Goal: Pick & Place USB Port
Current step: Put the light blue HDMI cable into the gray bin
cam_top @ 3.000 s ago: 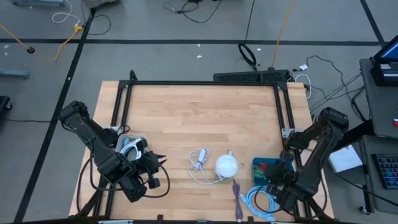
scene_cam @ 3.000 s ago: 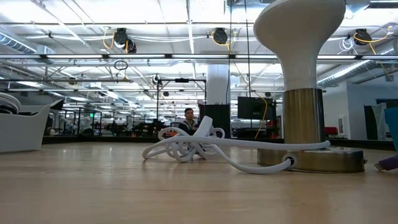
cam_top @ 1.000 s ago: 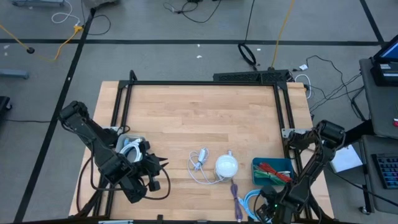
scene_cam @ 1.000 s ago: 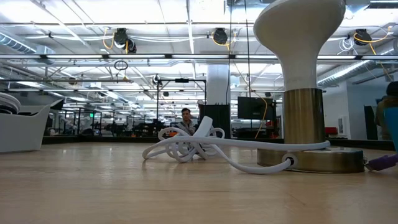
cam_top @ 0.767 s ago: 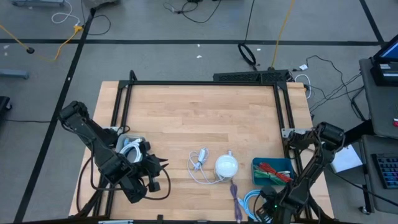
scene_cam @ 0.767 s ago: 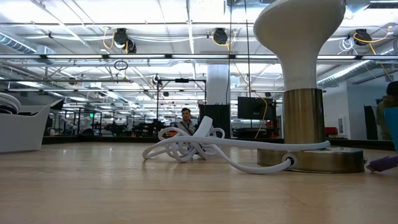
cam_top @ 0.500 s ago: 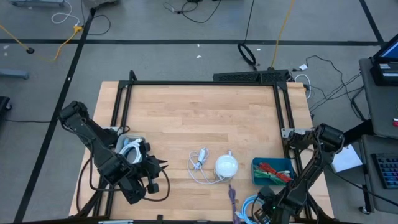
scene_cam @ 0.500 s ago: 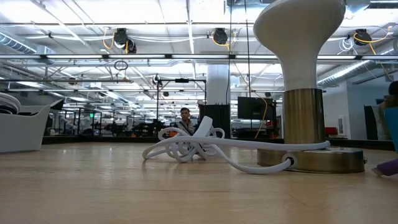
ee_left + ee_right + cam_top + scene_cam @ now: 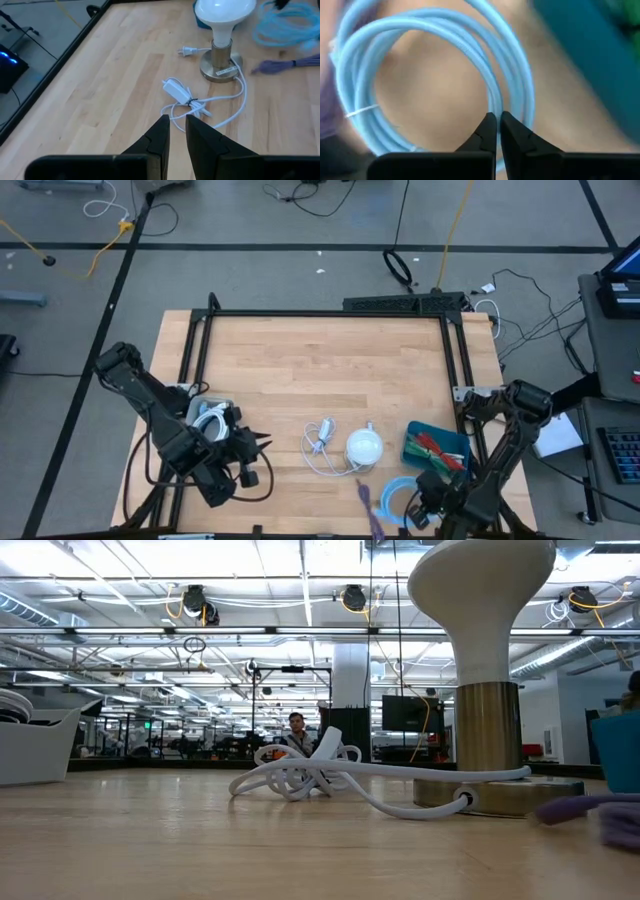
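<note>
A light blue coiled cable sits near the table's front right, and my right gripper is shut on it from above. In the right wrist view the coil fills the picture around the fingertips. A purple cable lies just left of the coil on the wood. My left gripper hangs over the table's front left. Its fingers stand a narrow gap apart with nothing between them. My right gripper pinches a few strands of the coil's loop between its two fingers. The fingers come steeply from above and lie across the strands. The rest of the loop spreads out beyond the fingertips; whether it is clear of the table I cannot tell.
A white mushroom lamp stands at the front middle, its white cord and adapter bundled to its left. A teal bin with red and green things is right of the lamp. A white bin of cables sits under my left arm.
My right gripper has shut on the blue coil, come down and tipped more steeply downward. The coil has shifted toward the table's left. The purple cable has swung leftward on the wood, and the teal bin has shifted a little toward the lamp.
</note>
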Action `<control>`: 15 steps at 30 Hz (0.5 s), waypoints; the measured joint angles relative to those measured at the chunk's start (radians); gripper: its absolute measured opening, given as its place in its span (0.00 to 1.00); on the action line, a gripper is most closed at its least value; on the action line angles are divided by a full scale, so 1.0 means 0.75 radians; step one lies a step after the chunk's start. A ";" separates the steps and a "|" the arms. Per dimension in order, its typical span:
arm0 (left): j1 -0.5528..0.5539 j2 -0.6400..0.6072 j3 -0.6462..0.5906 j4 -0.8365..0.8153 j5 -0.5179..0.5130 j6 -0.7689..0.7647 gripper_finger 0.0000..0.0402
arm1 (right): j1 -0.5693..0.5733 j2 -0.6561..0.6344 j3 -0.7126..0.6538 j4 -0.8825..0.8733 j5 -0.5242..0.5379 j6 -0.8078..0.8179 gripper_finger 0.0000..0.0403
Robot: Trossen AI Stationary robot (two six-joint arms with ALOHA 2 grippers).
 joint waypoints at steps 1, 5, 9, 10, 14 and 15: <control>0.004 0.000 0.000 0.000 0.000 -0.004 0.17 | 0.000 0.001 0.033 -0.028 0.015 -0.006 0.00; 0.028 0.000 -0.042 0.028 -0.002 -0.012 0.17 | -0.002 0.003 0.141 -0.071 0.087 -0.067 0.00; 0.080 0.001 -0.104 0.031 0.002 -0.028 0.17 | -0.003 0.003 0.262 -0.059 0.207 -0.155 0.00; 0.100 0.000 -0.122 0.032 0.007 -0.037 0.17 | -0.002 0.003 0.297 -0.066 0.254 -0.181 0.00; 0.185 0.001 -0.200 0.101 0.000 -0.044 0.17 | -0.010 0.000 0.445 -0.112 0.448 -0.327 0.00; 0.200 0.001 -0.217 0.133 -0.043 -0.058 0.17 | -0.017 -0.001 0.473 -0.128 0.491 -0.373 0.00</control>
